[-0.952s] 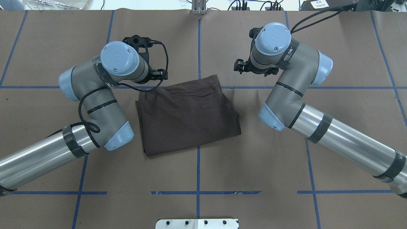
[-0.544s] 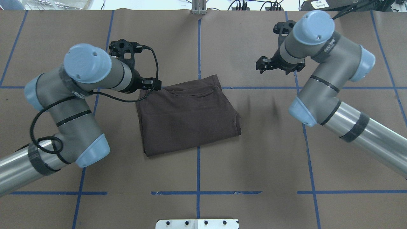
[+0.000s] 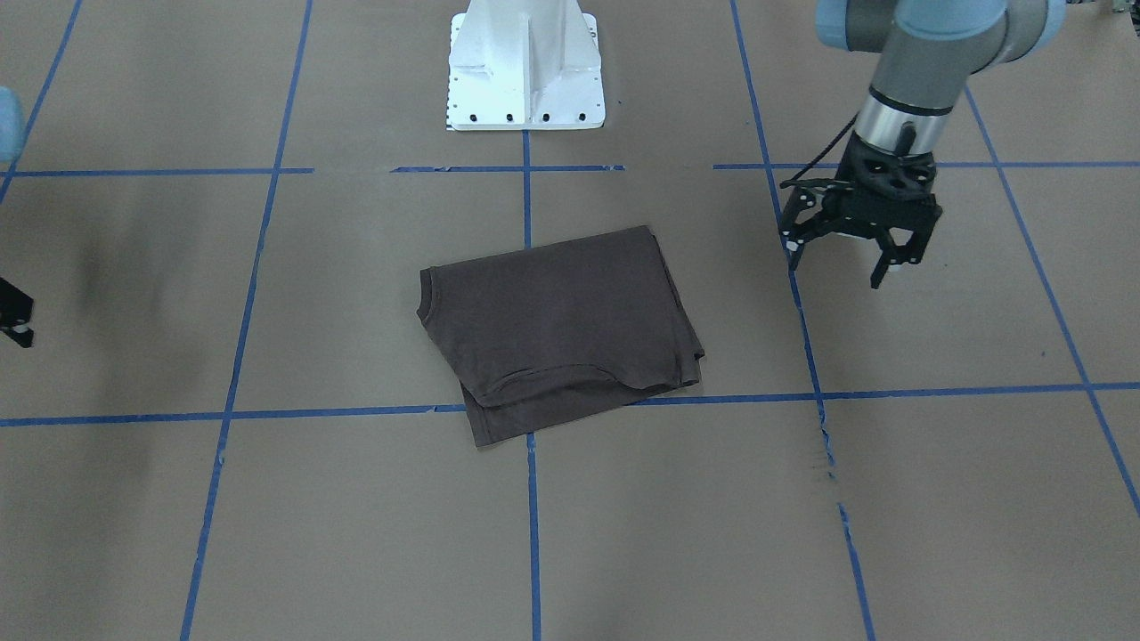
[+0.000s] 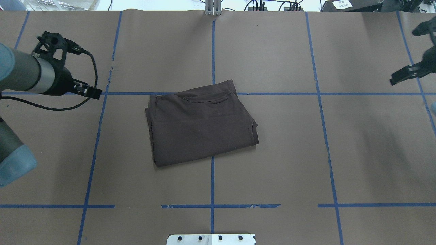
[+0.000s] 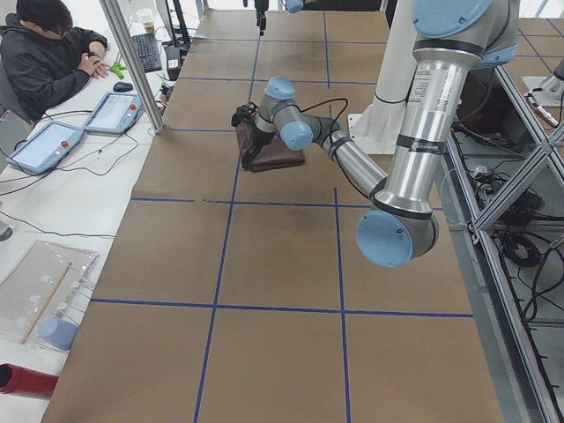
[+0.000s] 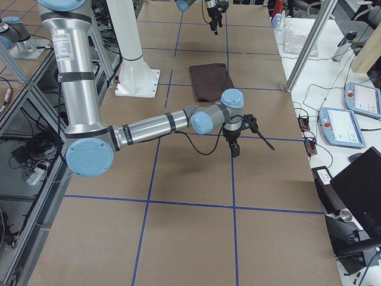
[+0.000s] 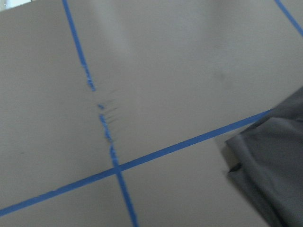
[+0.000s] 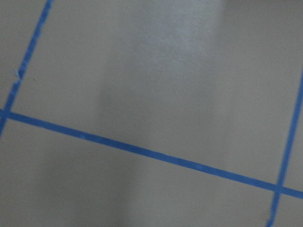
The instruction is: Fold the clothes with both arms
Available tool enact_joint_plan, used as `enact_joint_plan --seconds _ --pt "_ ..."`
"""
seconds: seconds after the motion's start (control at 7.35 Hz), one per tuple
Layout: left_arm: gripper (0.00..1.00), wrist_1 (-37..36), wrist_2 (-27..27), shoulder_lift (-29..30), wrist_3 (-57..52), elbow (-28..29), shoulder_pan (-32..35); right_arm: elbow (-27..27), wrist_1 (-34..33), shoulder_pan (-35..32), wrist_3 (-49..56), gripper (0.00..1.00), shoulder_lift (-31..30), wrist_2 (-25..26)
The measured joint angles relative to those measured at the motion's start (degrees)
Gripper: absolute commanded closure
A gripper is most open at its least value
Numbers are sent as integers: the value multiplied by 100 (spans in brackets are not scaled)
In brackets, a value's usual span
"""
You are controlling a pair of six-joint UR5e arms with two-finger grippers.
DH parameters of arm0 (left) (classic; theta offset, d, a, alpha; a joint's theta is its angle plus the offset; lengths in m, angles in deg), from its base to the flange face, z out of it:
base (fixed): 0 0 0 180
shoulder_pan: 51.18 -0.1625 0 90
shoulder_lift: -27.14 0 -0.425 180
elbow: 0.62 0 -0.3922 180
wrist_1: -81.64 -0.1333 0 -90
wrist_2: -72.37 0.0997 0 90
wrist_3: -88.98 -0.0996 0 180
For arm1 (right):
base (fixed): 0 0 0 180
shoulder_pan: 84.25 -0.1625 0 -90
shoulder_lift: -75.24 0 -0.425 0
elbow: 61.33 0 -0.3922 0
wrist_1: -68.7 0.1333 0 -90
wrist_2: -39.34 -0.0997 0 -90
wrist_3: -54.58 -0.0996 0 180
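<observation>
Viewed from the overhead camera, nearest the robot, the white pedestal base (image 4: 211, 239) is sitting at 6 o'clock on the brown-paper table (image 4: 289, 163).

Beyond it, at table centre, the T-shirt (image 4: 201, 126) is lying flat as a compact folded rectangle. Its ribbed collar (image 4: 204, 99) is showing along the far edge, at 12 o'clock. Nothing is touching the garment.

Farther out, the left gripper (image 3: 837, 271) is hanging between 9 and 10 o'clock of the shirt, well apart from it. Its jaws are spread wide and are carrying nothing. The right gripper (image 4: 405, 74) is sitting between 2 and 3 o'clock, at the frame edge. In the exterior right view its fingers are appearing spread, with no cloth in them.

Change: half a second ago the left gripper was just beside the shirt's far-left corner and the right one was near its far-right side. Both arms are now swinging outward, away from the garment. The shirt's outline is remaining unchanged through the withdrawal.

Assessment: the folding is likely finished or very nearly so. The arms are probably clearing to park positions rather than preparing another grasp.
</observation>
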Motion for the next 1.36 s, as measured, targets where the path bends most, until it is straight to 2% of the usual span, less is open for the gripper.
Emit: enact_joint_plan --seconds 0.27,0.54,0.82,0.95,1.09,1.36 --pt "0 31 -454 -616 -1310 10 867 -131 45 -668 1227 0 -733 -148" --pt "0 -4 -909 -951 -1208 242 1285 -418 63 -1048 1460 0 -1186 -186" --pt "0 -15 -1888 -1178 -1257 497 1985 -538 -148 -1337 1415 0 -1296 -474" --pt "0 -22 -2373 -1393 -1745 648 2372 -387 -562 -1500 1393 0 -1301 -578" --pt "0 -37 -2638 -1573 -2305 872 2745 -167 -927 -1628 1396 0 -1358 -604" --pt "0 -23 -2803 -1770 -3338 1613 3446 87 -1161 -1743 1425 0 -1520 -602"
